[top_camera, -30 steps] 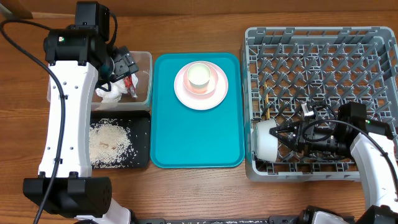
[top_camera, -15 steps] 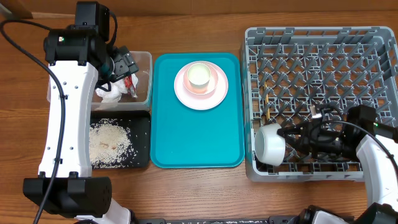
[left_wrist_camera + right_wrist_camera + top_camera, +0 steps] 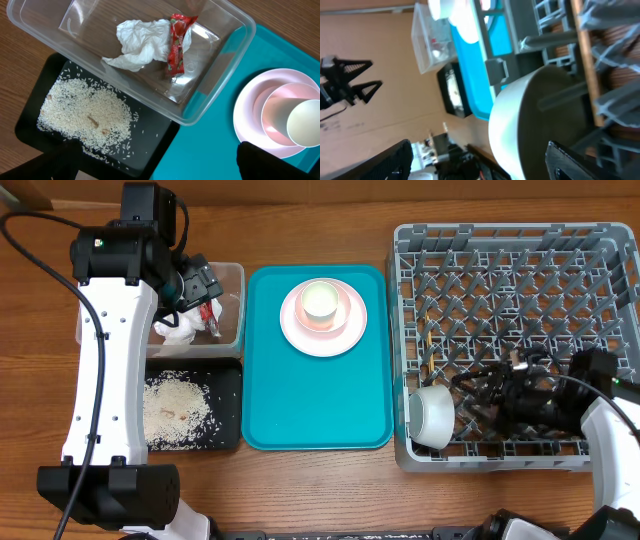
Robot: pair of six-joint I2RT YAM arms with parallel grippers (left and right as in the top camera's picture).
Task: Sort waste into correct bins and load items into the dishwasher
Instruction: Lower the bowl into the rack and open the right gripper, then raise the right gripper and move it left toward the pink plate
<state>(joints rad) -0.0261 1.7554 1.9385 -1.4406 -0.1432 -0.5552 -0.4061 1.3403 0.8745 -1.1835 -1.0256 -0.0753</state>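
The white bowl (image 3: 430,416) lies on its side in the front left corner of the dishwasher (image 3: 600,240). My right gripper (image 3: 468,398) stands open just right of it, its fingers wide on either side and not gripping. Chopsticks (image 3: 428,340) lie in the rack behind the bowl. The pink plate (image 3: 300,335) with the cup (image 3: 320,302) on it sits on the teal tray. My left gripper (image 3: 200,285) hangs open and empty over the clear tub (image 3: 220,95), which holds the napkin (image 3: 140,42) and red wrapper (image 3: 176,42). Rice (image 3: 85,112) lies in the black tray (image 3: 160,140).
The teal serving tray (image 3: 310,400) lies between the bins and the rack. Upright pegs fill the rack around my right gripper. The left arm's white link (image 3: 100,380) stretches over the table's left side beside the black tray.
My right gripper has opened, let go of the white bowl and drawn back to the right. The bowl has settled lower in the rack's corner. The left arm has not moved.
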